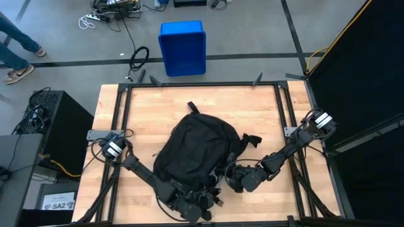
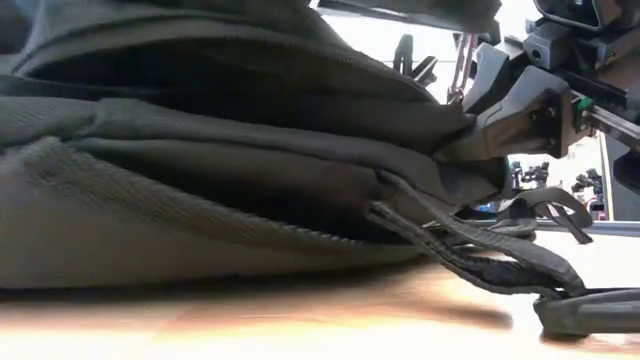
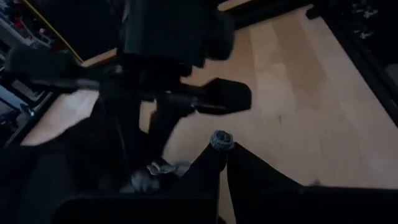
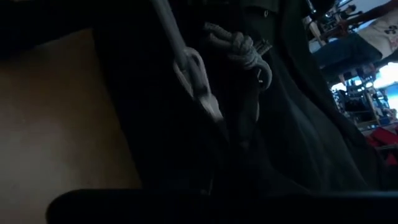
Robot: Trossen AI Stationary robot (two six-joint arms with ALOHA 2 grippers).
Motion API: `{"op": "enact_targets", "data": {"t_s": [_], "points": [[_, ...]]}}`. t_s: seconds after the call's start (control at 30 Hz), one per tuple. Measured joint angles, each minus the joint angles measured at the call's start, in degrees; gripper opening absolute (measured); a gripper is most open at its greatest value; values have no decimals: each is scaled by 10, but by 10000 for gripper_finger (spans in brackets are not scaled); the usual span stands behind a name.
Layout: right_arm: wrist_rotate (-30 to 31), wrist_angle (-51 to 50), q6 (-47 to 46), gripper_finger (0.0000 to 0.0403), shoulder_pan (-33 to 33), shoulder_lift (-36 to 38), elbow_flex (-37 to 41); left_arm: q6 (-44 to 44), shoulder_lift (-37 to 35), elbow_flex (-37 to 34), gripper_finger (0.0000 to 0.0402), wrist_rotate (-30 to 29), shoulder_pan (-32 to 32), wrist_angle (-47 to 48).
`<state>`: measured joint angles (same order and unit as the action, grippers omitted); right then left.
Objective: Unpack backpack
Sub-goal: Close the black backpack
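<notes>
High view: both dark arms reach in from the table's side edges and bend toward the near edge, meeting at the bottom end of the backpack (image 1: pixel 196 148). The left gripper (image 1: pixel 192 207) is held well above the table at the pack's near end, its claw pressed closed; from the left wrist view the fingers seem to pinch dark fabric beside a grey cord knot (image 3: pixel 221 139), though what exactly is pinched cannot be told. The right gripper (image 1: pixel 243 178) sits just beside the pack's near right corner, fingers closed at the fabric there, where the right wrist view shows a metal zipper pull (image 4: pixel 198 81) and a knotted grey cord (image 4: pixel 239 45) close before it. The backpack lies flat in the middle of the wooden table (image 1: pixel 265 113), long axis running from far to near, slightly slanted, top loop (image 1: pixel 192 108) pointing to the far edge, toward the blue plastic bin (image 1: pixel 182 47) on the floor beyond. A strap (image 1: pixel 251 140) trails out on its right side.
</notes>
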<state>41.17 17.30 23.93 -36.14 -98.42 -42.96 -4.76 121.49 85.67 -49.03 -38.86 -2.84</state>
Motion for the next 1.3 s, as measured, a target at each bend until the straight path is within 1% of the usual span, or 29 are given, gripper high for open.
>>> {"op": "enact_targets", "data": {"t_s": [0.1,0.17,0.27,0.33,0.43,0.53,0.6,0.67,0.8,0.93,1.0,1.07,1.13,1.2,1.3], "points": [[6,-13,-2,1,0,6,0,-24,0,0,0,-3,-14,26],[26,-32,-10,0,-3,10,2,-39,-3,2,0,8,-27,51],[54,-80,-45,0,-8,23,2,-76,-17,2,0,6,-43,107],[64,-127,-82,0,-9,34,2,-105,-29,1,0,-9,-53,152],[62,-185,-143,0,-9,47,2,-160,-47,1,0,-19,-72,223],[62,-219,-171,0,-12,54,2,-226,-63,1,0,-26,-91,296],[62,-225,-177,0,-13,54,2,-270,-66,1,0,-37,-100,334],[55,-219,-178,0,-13,54,2,-289,-66,0,0,-53,-104,348],[40,-190,-176,0,-13,54,2,-288,-66,-1,0,-46,-98,306],[34,-136,-160,0,-11,54,2,-249,-66,-1,0,-3,-68,226],[28,-110,-153,0,-8,54,2,-236,-63,-1,0,1,-55,194],[21,-88,-143,0,-3,54,2,-215,-61,-1,0,1,-46,182],[11,-75,-137,0,4,54,1,-182,-53,-1,4,1,-38,171],[3,-68,-136,0,10,54,1,-128,-48,-1,15,1,-33,144],[-9,-67,-136,0,21,54,1,-39,-43,-1,39,8,-30,69]]}}
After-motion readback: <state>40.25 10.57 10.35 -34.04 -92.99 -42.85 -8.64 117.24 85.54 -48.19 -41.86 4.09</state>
